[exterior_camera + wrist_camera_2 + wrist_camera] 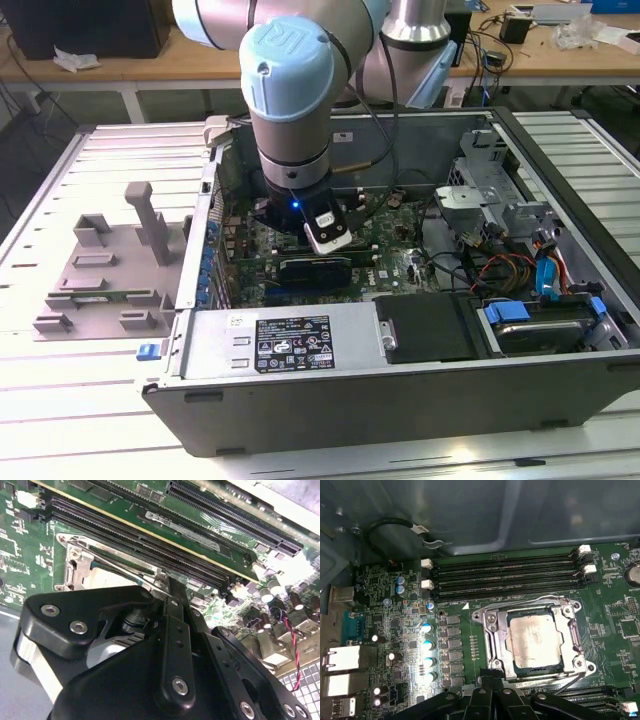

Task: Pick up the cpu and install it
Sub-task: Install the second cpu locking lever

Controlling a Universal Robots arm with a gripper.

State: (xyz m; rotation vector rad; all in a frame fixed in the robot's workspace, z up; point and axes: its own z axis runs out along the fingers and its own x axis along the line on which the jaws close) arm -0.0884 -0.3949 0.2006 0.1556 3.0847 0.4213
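Observation:
The cpu (pixel 535 642), a small square chip with a dull silvery top, lies flat in the motherboard socket, and the metal socket frame (pixel 492 622) sits around it. My gripper (pixel 491 678) is right at the socket's edge, beside the cpu, with its black fingers drawn together and nothing visible between them. In the second wrist view the gripper (pixel 172 587) has its tips at the socket's metal frame and wire lever (pixel 125 562). The exterior view has the arm's wrist (pixel 290 120) reaching down into the open computer case (pixel 400 400).
A grey plastic fixture tray (pixel 100 270) lies on the table at the exterior view's left. Inside the case are a black expansion card (pixel 315 268), memory slots (pixel 505 575), a power supply (pixel 290 345), a drive bay (pixel 530 325) and loose cables (pixel 500 265).

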